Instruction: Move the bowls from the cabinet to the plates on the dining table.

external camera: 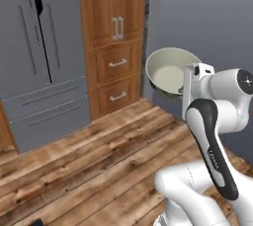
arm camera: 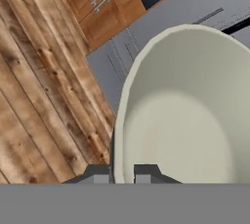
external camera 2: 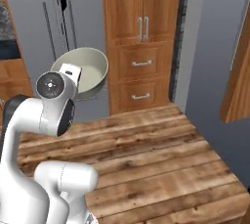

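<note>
Left base view: the bowl [external camera: 168, 70] hangs in the air at the end of the arm, tipped on its side so its cream inside faces the camera, its rim running more upright than level. It sits just left of the white wrist, which covers its right edge, so the end effector itself is hidden behind that wrist here. Behind it stand a grey fridge [external camera: 39, 62] and a tall wood unit [external camera: 114, 42] with doors and two drawers; plank floor [external camera: 99, 166] lies well below the bowl. No plate and no dining worktop are in sight. Right base view: the same bowl [external camera 2: 88, 69] shows just above and right of the wrist joint, again tilted, mouth turned toward the camera and a little upward, clear of the fridge and wood unit behind it. Hand view: the end effector [arm camera: 122, 175] is clenched on the bowl [arm camera: 190, 115] at its rim, one fingertip [arm camera: 97, 173] outside the wall and the other inside, the wall pinched between them. The bowl spreads up and away from the fingertips, so its weight hangs to one side of the grip. My read: the bowl is in carry, and the coming move turns on finding the plates, which lie somewhere outside these views; the tilt will need levelling before set-down.
</note>
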Controlling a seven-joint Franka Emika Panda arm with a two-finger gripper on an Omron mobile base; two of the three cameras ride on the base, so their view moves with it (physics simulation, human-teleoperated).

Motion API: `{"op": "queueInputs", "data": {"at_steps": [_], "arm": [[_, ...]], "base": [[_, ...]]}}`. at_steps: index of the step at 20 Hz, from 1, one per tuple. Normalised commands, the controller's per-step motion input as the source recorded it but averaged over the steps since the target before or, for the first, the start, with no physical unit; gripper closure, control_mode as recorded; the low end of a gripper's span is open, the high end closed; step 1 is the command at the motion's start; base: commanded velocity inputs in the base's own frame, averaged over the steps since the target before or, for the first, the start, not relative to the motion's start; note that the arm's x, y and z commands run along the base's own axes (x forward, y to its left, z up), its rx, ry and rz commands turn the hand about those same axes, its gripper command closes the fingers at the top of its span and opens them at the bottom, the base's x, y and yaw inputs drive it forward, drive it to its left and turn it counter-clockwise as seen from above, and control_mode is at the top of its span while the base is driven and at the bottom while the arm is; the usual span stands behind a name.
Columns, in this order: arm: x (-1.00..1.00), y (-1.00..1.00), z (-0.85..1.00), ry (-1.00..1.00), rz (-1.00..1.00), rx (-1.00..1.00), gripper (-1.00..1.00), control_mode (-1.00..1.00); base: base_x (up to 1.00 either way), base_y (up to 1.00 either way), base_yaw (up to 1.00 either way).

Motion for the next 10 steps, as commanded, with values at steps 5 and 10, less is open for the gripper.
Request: {"op": "queueInputs", "data": {"at_steps": [5,10], "arm": [[0.00,0.00,0.00,0.00,0.00,0.00,1.00,1.00],[0.00,0.00,0.00,0.00,0.00,0.00,1.00,1.00]], "base": [[0.51,0.23,0.44],[0.35,0.29,0.47]]}}
